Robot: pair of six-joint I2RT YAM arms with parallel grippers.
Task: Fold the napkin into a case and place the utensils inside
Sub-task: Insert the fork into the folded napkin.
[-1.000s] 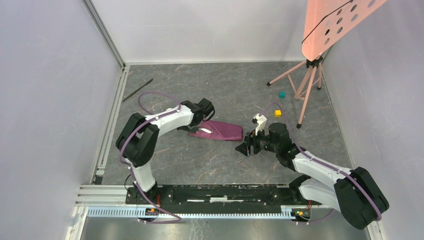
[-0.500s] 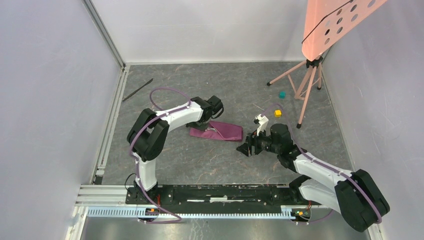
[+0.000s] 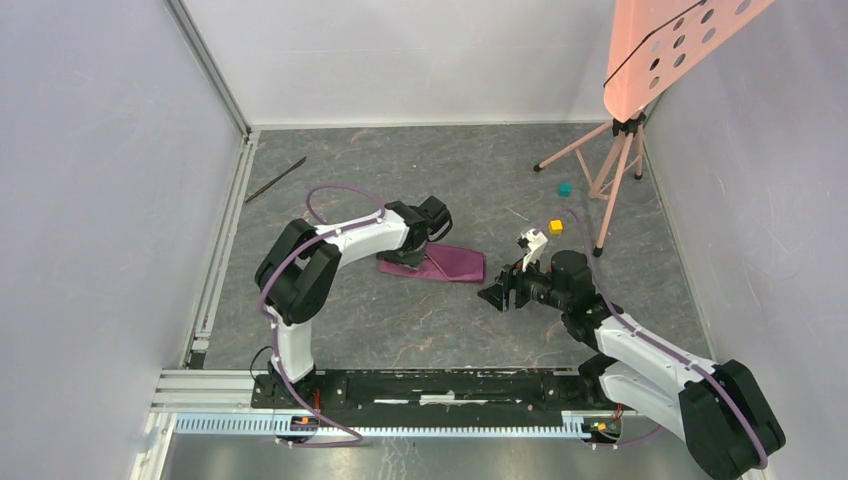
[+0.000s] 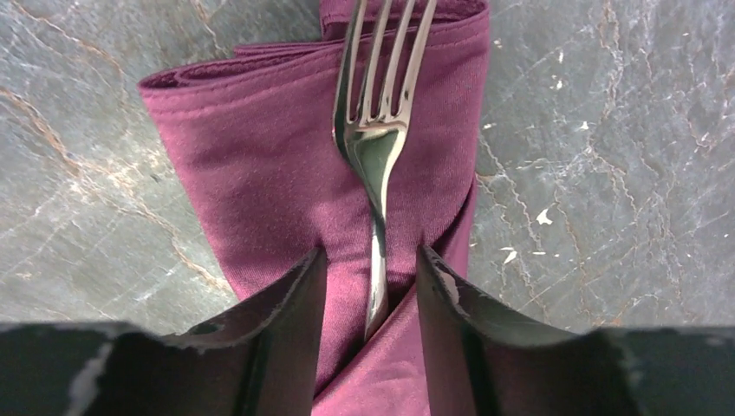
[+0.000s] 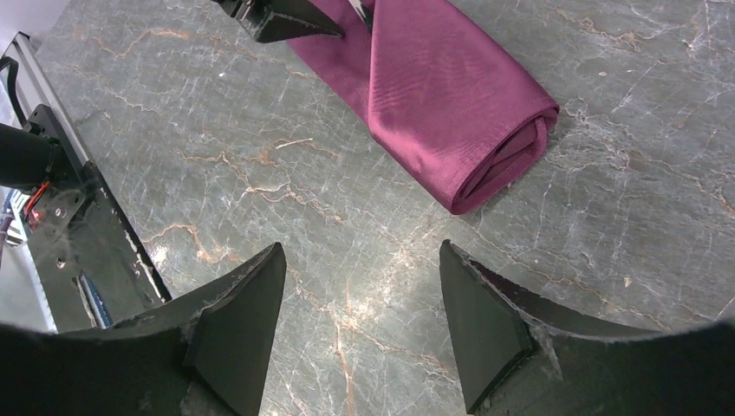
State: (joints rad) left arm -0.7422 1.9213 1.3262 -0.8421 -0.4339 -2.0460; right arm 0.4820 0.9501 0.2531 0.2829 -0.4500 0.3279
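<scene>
One napkin point(image 3: 455, 265), folded, lies in the middle of the table point(image 3: 400, 320), long axis left-right. One fork point(image 4: 374, 147) lies on it lengthwise, tines pointing away from the left gripper point(image 4: 371, 256). Its handle runs between that gripper's parted fingers, not pinched. One knife point(image 3: 276, 180) lies diagonally by the far-left rail point(image 3: 225, 230), well apart from the napkin. Two cubes far right: yellow cube point(image 3: 555, 227), teal cube point(image 3: 564, 188). The right gripper point(image 5: 362, 251) is spread and empty near the napkin's right end.
</scene>
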